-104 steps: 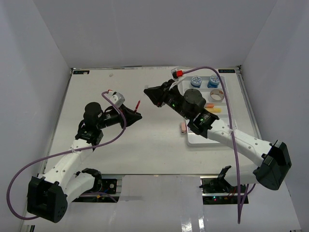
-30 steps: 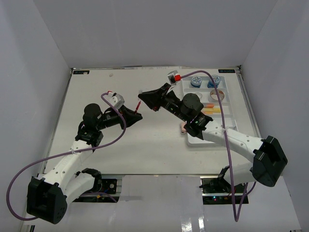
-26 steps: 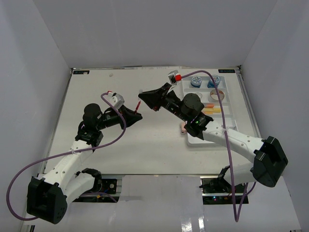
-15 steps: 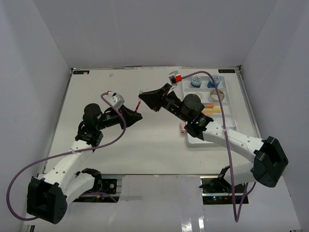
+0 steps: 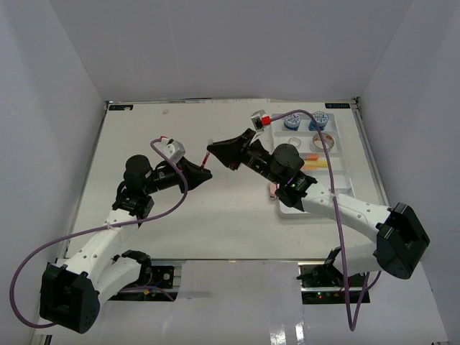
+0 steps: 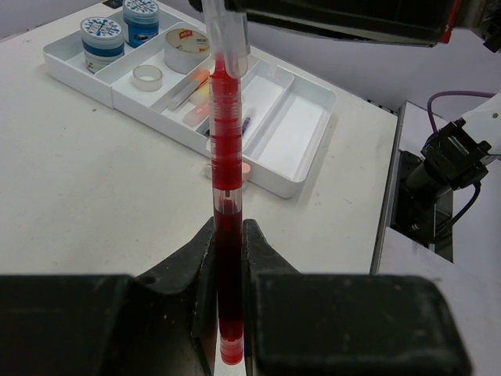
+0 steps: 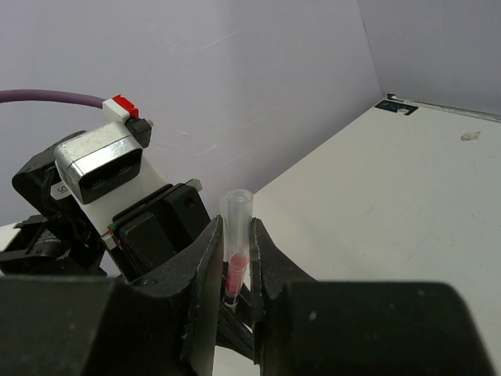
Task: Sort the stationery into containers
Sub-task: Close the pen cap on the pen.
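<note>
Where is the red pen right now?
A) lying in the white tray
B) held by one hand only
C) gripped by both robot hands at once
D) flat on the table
C: the left gripper clamps one end of the red pen, and the right gripper pinches its clear end.

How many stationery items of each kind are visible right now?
blue-white tubs: 2
tape rolls: 2
eraser-like pieces: 3 (orange, yellow, pink)
red pen: 1
Total: 8, leaving out a small dark item in the tray, too hidden to identify.
</note>
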You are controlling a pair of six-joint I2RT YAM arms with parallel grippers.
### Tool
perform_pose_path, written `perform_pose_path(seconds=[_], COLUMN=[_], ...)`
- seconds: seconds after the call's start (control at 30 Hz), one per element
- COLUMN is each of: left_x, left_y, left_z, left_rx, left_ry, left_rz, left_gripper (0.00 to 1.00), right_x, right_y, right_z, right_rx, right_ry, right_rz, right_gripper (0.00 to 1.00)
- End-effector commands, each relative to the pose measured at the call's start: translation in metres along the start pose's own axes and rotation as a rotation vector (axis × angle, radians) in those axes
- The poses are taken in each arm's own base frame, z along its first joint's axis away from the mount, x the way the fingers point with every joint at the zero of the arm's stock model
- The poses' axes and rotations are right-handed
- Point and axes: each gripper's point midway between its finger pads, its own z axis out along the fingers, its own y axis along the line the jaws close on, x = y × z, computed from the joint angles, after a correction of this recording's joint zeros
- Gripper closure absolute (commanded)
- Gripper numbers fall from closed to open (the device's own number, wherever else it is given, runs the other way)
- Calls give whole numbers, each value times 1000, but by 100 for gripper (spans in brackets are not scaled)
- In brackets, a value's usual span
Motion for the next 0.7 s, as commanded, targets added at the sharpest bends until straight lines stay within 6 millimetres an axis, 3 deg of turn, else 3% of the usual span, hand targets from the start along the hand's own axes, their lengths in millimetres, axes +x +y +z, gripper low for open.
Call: perform_pose_path(seconds=[0.0,0.33,0.67], left_x=[-10,-13,-38], left_y=[-6,-11,-19], left_z=[-2,-3,-1], left_rx=[13,31,63], left_ry=[-38,-66,-167], left_rz=[40,47,64], left_gripper=[100,100,100], right_x=[-17,-6,-8], right_y=[15,18,25], right_z=[-1,0,1], right_rx=[-62,-105,-156], right_ry=[-66,-73,-99], right_rz=[11,39,-2], right_gripper=[92,85,80])
